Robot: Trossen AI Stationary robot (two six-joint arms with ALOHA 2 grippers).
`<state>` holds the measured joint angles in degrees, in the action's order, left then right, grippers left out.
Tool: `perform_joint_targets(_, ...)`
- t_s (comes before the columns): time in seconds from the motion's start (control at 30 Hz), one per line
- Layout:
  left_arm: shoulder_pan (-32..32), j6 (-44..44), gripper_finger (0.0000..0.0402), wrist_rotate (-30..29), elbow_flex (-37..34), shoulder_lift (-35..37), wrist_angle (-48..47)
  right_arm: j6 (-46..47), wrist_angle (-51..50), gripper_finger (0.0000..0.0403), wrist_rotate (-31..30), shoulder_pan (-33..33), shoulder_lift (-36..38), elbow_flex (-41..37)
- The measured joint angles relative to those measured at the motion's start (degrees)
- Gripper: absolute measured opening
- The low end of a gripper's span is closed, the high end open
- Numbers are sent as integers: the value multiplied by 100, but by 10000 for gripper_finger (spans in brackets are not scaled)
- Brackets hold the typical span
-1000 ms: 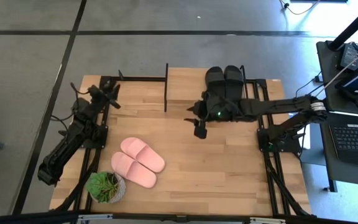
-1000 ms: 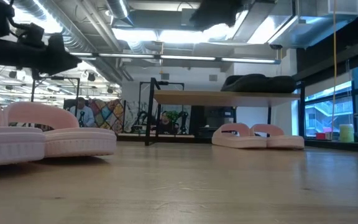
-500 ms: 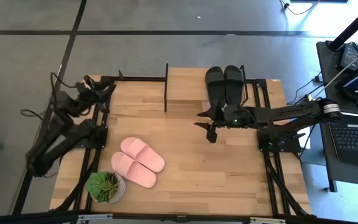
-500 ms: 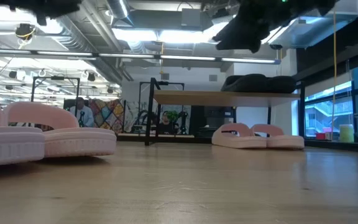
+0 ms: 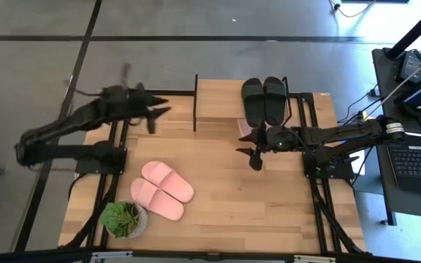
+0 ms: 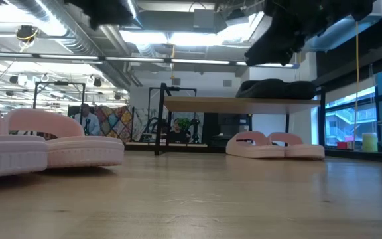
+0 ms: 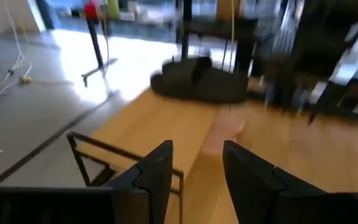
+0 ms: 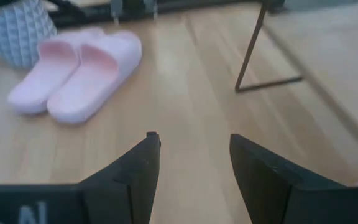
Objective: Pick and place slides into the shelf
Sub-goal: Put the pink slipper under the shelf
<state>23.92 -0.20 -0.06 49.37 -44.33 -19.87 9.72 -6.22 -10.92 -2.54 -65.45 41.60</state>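
Two black slides (image 5: 264,97) lie side by side on the shelf's plank top (image 5: 218,98) at the far middle of the table. Under the plank, two pink slides (image 6: 274,145) rest soles down on the table. Another pink pair (image 5: 162,190) lies near the table's left front, also seen in the right wrist view (image 8: 79,67). My left gripper (image 5: 152,115) hovers open, high over the far left, pointing at the shelf (image 7: 166,124). My right gripper (image 5: 253,156) hangs open above the table in front of the shelf, with nothing between its fingers (image 8: 140,163).
A small potted green plant (image 5: 125,218) stands at the near left corner, next to the pink pair. The shelf's thin black legs (image 8: 252,56) stand close to my right gripper. Bare wooden tabletop (image 5: 269,204) spreads across the middle and right front.
My left arm has lifted from beside the table's left edge and swung up and toward the shelf, its gripper now pointing across at it. My right gripper has drawn back from the shelf toward the right and sunk a little. No slide has moved.
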Motion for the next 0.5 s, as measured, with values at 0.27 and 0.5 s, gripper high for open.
perform_joint_targets(0.27,-1778,-78,134,-1514,869,-1512,19,111,-813,195,16,-142,0,0)
perform_joint_targets(0.5,-3226,-184,134,-3017,1289,-2640,-8,-35,-927,195,18,-410,0,0)
